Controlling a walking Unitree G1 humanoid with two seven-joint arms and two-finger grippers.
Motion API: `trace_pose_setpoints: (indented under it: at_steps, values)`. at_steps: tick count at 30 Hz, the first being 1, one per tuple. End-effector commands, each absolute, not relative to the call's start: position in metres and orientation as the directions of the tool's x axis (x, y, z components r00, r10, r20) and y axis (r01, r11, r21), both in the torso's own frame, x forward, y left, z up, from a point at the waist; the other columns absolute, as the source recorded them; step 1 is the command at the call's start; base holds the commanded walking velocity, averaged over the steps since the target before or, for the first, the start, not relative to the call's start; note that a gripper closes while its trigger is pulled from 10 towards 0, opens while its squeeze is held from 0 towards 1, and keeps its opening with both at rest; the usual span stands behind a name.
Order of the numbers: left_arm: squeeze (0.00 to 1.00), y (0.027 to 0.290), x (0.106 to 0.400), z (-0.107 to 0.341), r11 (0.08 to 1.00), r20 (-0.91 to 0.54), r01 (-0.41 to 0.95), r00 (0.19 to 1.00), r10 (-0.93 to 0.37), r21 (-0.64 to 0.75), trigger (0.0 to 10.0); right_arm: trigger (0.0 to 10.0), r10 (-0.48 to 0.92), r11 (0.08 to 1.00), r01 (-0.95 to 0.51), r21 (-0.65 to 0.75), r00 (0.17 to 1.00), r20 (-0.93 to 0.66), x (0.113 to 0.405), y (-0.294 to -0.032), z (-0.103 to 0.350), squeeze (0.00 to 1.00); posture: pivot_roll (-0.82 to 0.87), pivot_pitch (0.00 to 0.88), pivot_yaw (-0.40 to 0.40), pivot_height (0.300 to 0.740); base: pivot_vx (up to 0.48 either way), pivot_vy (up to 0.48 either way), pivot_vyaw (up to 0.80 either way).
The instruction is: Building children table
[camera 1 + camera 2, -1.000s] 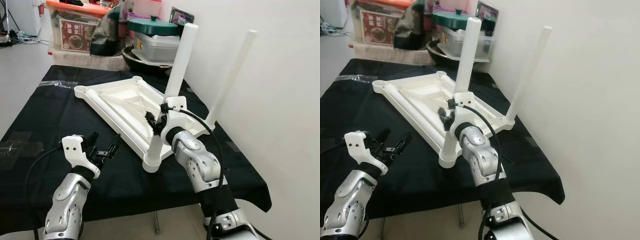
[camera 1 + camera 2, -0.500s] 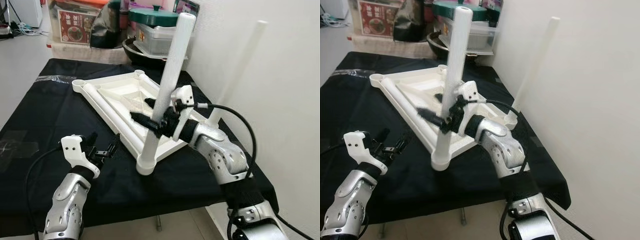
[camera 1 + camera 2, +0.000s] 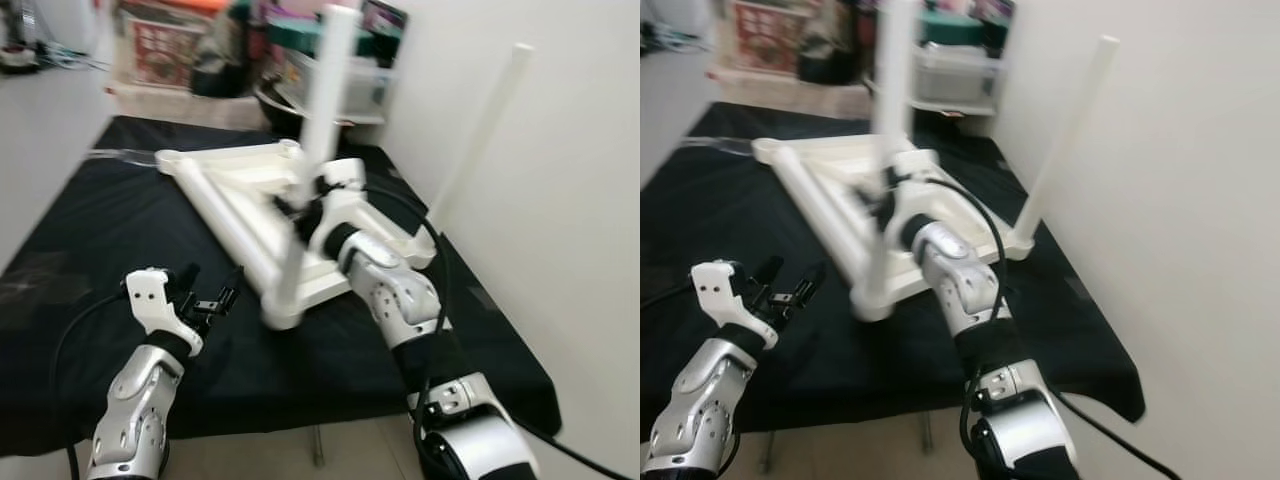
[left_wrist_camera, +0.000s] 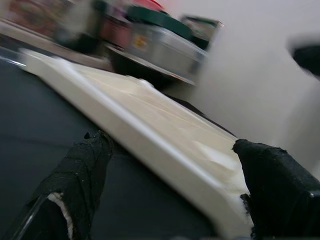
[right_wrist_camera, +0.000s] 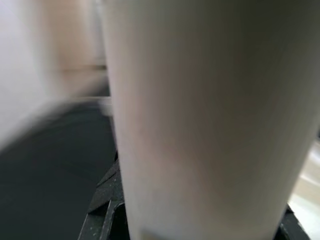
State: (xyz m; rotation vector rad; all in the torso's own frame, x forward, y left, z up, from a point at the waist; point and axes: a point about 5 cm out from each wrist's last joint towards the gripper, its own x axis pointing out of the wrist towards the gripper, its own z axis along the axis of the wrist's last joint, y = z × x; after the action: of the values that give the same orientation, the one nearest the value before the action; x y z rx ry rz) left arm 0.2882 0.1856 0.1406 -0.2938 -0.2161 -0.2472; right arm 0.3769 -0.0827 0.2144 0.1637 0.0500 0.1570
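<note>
In the centre of the left eye view, the white tabletop (image 3: 235,190) lies upside down on the black desk (image 3: 90,240), so its corner sockets face up for the legs. I have the right hand (image 3: 300,212) clamped on the near leg (image 3: 305,160), which stands in the front corner socket; gripping it low should help me steady it there. A second leg (image 3: 480,130) stands in the corner by the wall at right. My left hand (image 3: 212,296) waits at lower left, fingers apart, just short of the tabletop's edge.
</note>
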Motion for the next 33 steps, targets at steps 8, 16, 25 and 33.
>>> trace_pose_setpoints:
  at_steps: [8,16,25,33]
  values:
    - [0.0,0.181,0.288,0.141,0.92,0.244,0.291,0.943,-0.228,-0.264,10.0,10.0,0.213,0.976,-0.215,0.009,0.956,-0.201,0.342,-0.058,0.18,0.0,0.16,0.0,-0.213,0.74,0.0,0.0,0.0]
    - [0.0,0.181,0.289,0.141,0.92,0.245,0.29,0.943,-0.227,-0.263,10.0,10.0,0.489,0.867,-0.481,0.128,0.872,-0.033,0.344,-0.039,0.211,1.0,0.17,0.0,-0.221,0.74,0.0,0.0,0.0]
    - [0.0,0.18,0.289,0.141,0.919,0.247,0.291,0.942,-0.227,-0.267,10.0,10.0,0.926,0.343,-0.939,0.039,0.345,0.155,0.308,-0.04,0.227,0.0,0.17,0.0,-0.227,0.74,0.0,0.0,0.0]
    - [0.0,0.18,0.289,0.141,0.92,0.25,0.285,0.943,-0.219,-0.27,10.0,0.0,0.837,0.546,-0.833,0.083,0.545,-0.04,0.337,-0.028,0.201,0.0,0.18,0.0,-0.233,0.74,0.0,0.0,0.0]
